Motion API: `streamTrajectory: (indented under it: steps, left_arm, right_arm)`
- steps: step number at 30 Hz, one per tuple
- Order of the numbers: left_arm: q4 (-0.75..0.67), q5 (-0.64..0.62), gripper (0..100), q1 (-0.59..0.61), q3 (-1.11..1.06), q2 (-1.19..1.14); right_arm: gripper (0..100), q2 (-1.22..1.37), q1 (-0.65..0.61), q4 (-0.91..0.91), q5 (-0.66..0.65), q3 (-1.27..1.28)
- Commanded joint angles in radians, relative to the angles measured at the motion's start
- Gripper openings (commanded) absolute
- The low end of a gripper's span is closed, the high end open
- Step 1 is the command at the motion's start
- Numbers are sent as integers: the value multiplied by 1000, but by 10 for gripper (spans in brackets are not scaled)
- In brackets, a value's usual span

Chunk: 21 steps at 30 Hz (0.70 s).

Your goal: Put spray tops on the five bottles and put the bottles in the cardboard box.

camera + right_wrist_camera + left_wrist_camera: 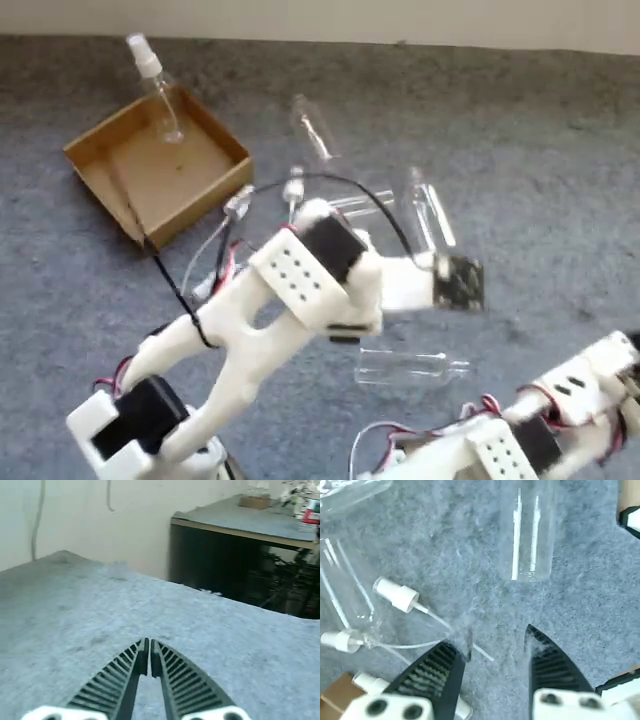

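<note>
Left gripper (492,640) partly open above loose parts; right gripper (149,655) pinched together, holding nothing.
Grey carpeted table (520,120): cardboard box (160,175) near far left corner, capped bottle (155,85) tilted at the box's far wall. Bare bottles (312,128) lie mid-table, one (410,365) nearer the front edge. Spray tops (240,200) loose just beside the box.

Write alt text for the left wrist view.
The left gripper hangs open just above grey carpet, close to a loose white spray top whose thin tube runs toward one black finger. A clear bottle lies on the carpet farther off, and a second bottle lies beside the spray top.
</note>
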State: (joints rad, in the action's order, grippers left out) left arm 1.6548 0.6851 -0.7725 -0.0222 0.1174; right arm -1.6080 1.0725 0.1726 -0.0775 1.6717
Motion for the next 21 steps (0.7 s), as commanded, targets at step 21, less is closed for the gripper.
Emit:
streamTrajectory:
  steps: [21]
  left_arm:
    - [-649, 6, 313, -104, -404, 38]
  right_arm:
    - [5, -12, 354, -18, -8, 105]
